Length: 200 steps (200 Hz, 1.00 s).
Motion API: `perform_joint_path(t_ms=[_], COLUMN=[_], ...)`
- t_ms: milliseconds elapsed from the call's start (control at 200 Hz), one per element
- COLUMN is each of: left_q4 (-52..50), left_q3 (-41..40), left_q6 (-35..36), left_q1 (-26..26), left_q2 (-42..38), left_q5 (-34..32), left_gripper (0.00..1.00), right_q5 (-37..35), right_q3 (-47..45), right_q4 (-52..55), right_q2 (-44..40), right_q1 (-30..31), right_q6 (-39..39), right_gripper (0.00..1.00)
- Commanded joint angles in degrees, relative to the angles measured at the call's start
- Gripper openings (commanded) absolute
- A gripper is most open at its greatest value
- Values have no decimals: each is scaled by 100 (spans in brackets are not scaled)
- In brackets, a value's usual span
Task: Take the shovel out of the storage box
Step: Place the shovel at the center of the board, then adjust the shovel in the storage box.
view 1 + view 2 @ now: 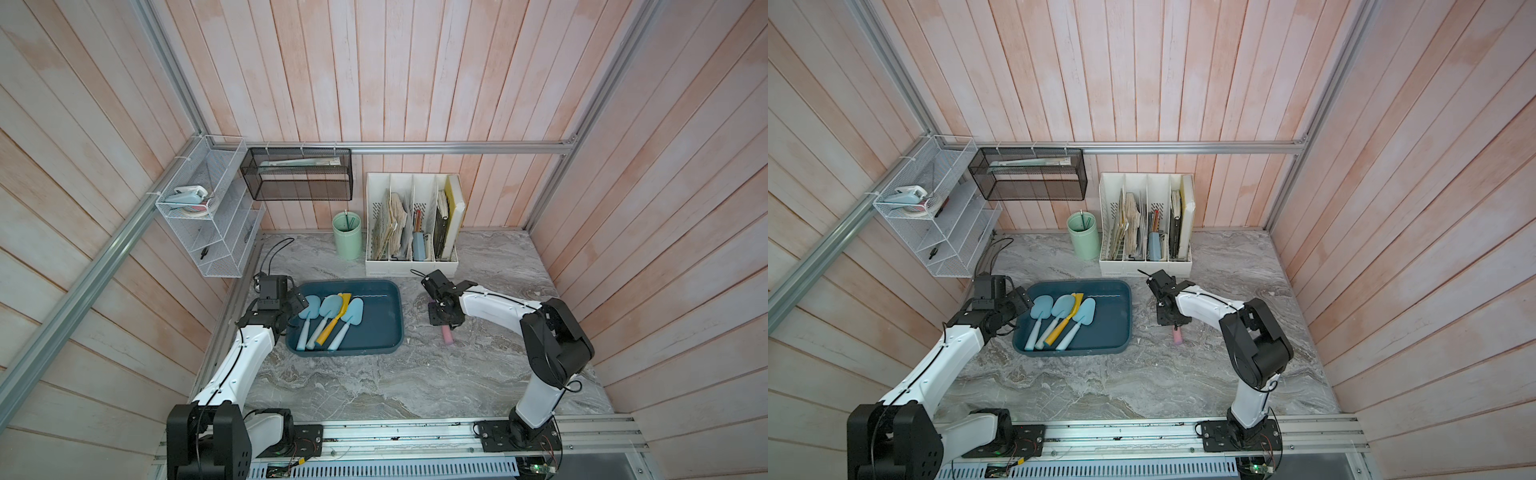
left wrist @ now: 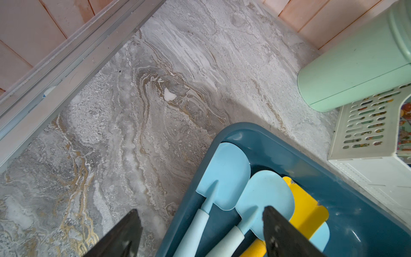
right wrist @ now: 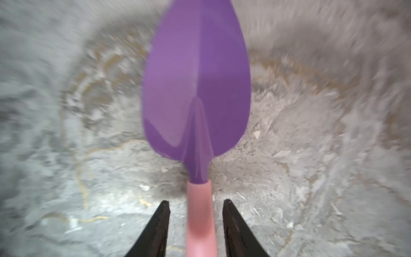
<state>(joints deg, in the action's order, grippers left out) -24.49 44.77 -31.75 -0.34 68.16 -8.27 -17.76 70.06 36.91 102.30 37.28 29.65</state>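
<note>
Five shovels are showing in all; four are lying in the one storage box (image 1: 380,324), namely three blue shovels (image 1: 331,305) and one yellow shovel (image 1: 331,327), all slanting with blades toward the back wall and handles toward the robot's side; the fifth, the purple shovel (image 3: 196,89) with a pink handle, is lying flat on the bench (image 1: 353,386) just to the right of the box and apart from it; its long axis is running back to front, blade pointing toward the back wall, handle toward the robot. The right gripper (image 3: 196,201) is hanging directly over it, jaws standing parted with a gap on each side of the pink handle, gripping nothing; the left gripper (image 2: 201,209) is hovering at the box's left edge, jaws spread wide and empty.
</note>
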Motion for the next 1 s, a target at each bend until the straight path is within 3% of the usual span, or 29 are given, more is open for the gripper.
perform_joint_path(t_ms=[0,100,255,540,995], left_q4=[26,-62,-106,-191,-207], left_q3=[84,89,-45,-257,-439], left_q6=[-68,-74,-158,-420,-631], left_q1=[-19,-19,-10,4,16], left_q2=[-72,-224,-632,-1271,-1236], left_q5=[-190,-273,-441,-790,-694], left_gripper=[89,89,89,89,89], right_q5=[-1377,-1436,80,1083,1969], right_q3=[1350,2241,3095,4215,4300], right_q4=[753,805,652,862,586], right_q2=[31,288,1032,2458,2883], right_q1=[704,1254,1593,2158,2298], right_q6=[228,92,-3,-81,-77], right_gripper=[44,46,46,47,51])
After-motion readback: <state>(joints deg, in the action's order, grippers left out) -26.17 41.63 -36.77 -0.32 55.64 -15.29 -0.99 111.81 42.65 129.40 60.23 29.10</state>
